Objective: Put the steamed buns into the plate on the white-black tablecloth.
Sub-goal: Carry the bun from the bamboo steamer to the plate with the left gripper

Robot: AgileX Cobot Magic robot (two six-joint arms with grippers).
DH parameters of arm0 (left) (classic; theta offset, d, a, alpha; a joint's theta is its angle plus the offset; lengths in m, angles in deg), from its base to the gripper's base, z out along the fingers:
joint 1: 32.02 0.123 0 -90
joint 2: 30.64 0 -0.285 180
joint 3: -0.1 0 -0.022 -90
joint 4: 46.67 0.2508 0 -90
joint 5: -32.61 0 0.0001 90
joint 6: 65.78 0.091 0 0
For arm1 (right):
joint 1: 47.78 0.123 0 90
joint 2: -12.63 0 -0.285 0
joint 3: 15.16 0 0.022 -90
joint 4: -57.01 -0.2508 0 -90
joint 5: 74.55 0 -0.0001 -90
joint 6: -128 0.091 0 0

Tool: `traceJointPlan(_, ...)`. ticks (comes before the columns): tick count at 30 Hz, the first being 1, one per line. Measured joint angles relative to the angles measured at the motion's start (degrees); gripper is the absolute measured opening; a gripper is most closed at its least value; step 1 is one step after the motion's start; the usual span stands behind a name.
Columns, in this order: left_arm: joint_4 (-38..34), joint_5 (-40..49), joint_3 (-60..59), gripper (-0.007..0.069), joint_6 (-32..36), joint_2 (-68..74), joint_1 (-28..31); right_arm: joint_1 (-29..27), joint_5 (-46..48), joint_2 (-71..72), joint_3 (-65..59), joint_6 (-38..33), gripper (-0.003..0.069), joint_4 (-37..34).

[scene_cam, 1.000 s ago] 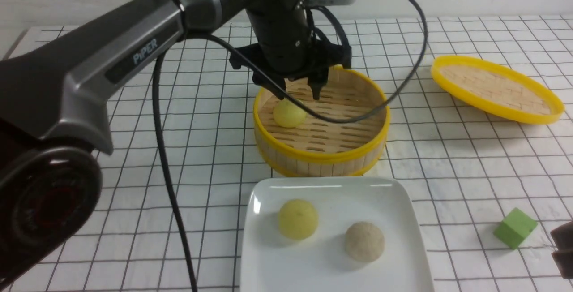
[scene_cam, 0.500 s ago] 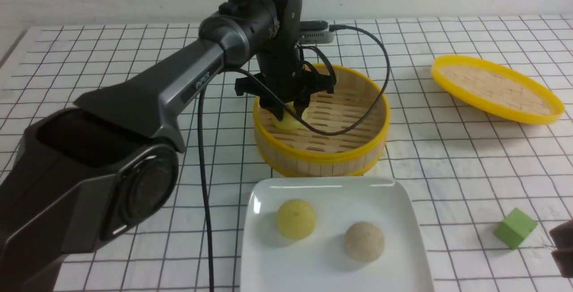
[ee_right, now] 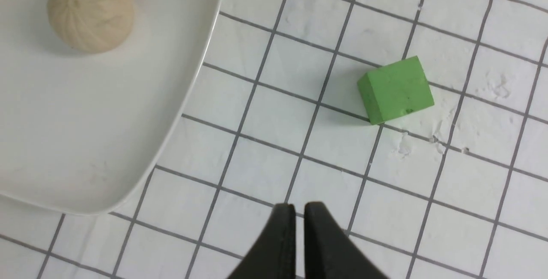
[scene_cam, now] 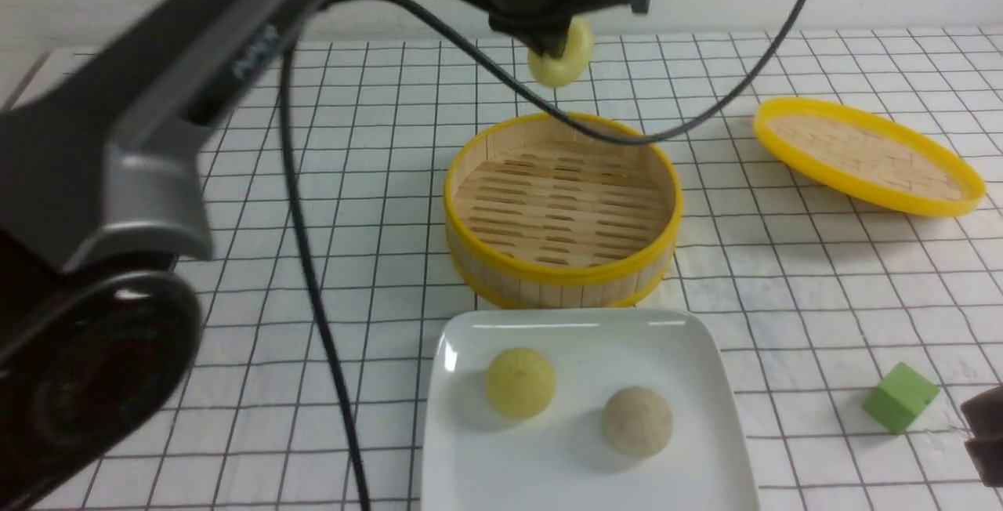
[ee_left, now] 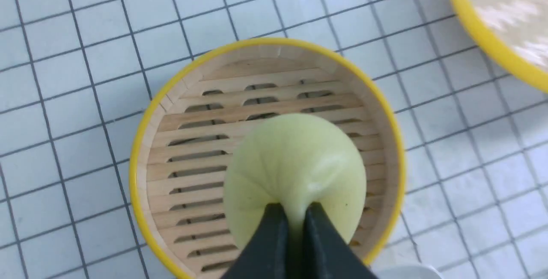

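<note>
My left gripper [scene_cam: 555, 47] is shut on a pale yellow steamed bun [scene_cam: 563, 64] and holds it high above the bamboo steamer basket [scene_cam: 561, 269]. In the left wrist view the bun [ee_left: 295, 172] is pinched between the gripper's [ee_left: 294, 212] fingers over the empty basket [ee_left: 141, 150]. The white plate [scene_cam: 580, 464] at the front holds a pale yellow bun [scene_cam: 519, 382] and a beige-white bun [scene_cam: 637, 422]; the beige one also shows in the right wrist view [ee_right: 90, 11]. My right gripper [ee_right: 299, 209] is shut and empty above the white-black tablecloth [scene_cam: 783, 291], beside the plate [ee_right: 85, 142].
A yellow-rimmed bamboo lid [scene_cam: 868, 154] lies at the back right. A small green cube [scene_cam: 901, 397] sits at the front right, near my right gripper; it also shows in the right wrist view [ee_right: 396, 90]. The left arm's cable hangs over the basket.
My left gripper closed on the yellow bun in the basket and lifted it straight up, clear of the basket. The right gripper has not moved.
</note>
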Motion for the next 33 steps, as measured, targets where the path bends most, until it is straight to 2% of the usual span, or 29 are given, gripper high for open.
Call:
traceJointPlan(1, -0.6, 0.0, -1.2, 0.0022, 0.1, -1.2, 0.0, 0.0, 0.1, 0.0, 0.0, 0.0, 0.0057, 0.0)
traceJointPlan(5, -7.8, 0.0, -21.2, 0.0024, 0.7, -13.7, -1.2, 0.0, 0.0, 0.0, 0.0, -0.1, 0.0062, 0.1)
traceJointPlan(10, -9.4, -0.6, -45.2, 0.0031, 0.4, -19.6, -7.1, 0.0, 0.0, 0.0, 0.0, -0.2, 0.0068, 0.1)
traceJointPlan(11, -9.5, -0.8, -46.9, 0.0031, 0.3, -19.6, -7.6, 0.0, 0.0, 0.0, 0.0, -0.2, 0.0068, 0.1)
traceJointPlan(14, -9.7, -9.0, -59.0, 0.0041, -2.6, -18.7, -10.4, 0.0, 0.0, 0.0, 0.0, -0.2, 0.0073, 0.1)
traceJointPlan(18, -9.3, -18.4, -65.7, 0.0086, -5.4, -17.2, -11.0, 0.0, 0.3, 0.1, 0.0, -0.2, 0.0076, 0.1)
traceJointPlan(21, -9.1, -20.8, -66.7, 0.0132, -6.0, -16.3, -11.0, 0.0, 1.4, 0.8, 0.0, -0.2, 0.0078, 0.1)
traceJointPlan(22, -9.1, -22.2, -66.9, 0.0180, -6.2, -15.8, -11.0, 0.0, 2.9, 2.3, 0.3, -0.3, 0.0080, 0.1)
traceJointPlan(23, -9.1, -22.4, -66.9, 0.0192, -6.3, -15.8, -11.0, 0.0, 2.9, 2.5, 0.3, -0.3, 0.0080, 0.1)
traceJointPlan(25, -9.2, -23.2, -66.9, 0.0274, -6.3, -15.6, -11.0, 0.0, 6.3, 6.6, 1.3, -0.4, 0.0080, 0.1)
traceJointPlan(26, -9.1, -23.3, -66.9, 0.0281, -6.3, -15.6, -11.0, 0.0, 7.1, 7.0, 1.3, -0.4, 0.0080, 0.1)
traceJointPlan(28, -9.0, -22.8, -66.4, 0.0365, -6.3, -15.6, -11.0, 0.0, 12.7, 14.7, 2.6, -0.5, 0.0073, 0.1)
traceJointPlan(29, -9.0, -22.7, -66.2, 0.0370, -6.3, -15.6, -11.0, 0.0, 13.1, 14.7, 2.6, -0.6, 0.0073, 0.1)
traceJointPlan(31, -8.5, -20.5, -63.8, 0.0425, -6.4, -15.9, -11.0, 0.0, 17.2, 23.6, 2.9, -0.6, 0.0031, 0.2)
traceJointPlan(33, -8.1, -19.1, -62.3, 0.0437, -6.4, -16.4, -11.0, 0.0, 17.9, 27.5, 2.9, -0.1, 0.0005, 0.2)
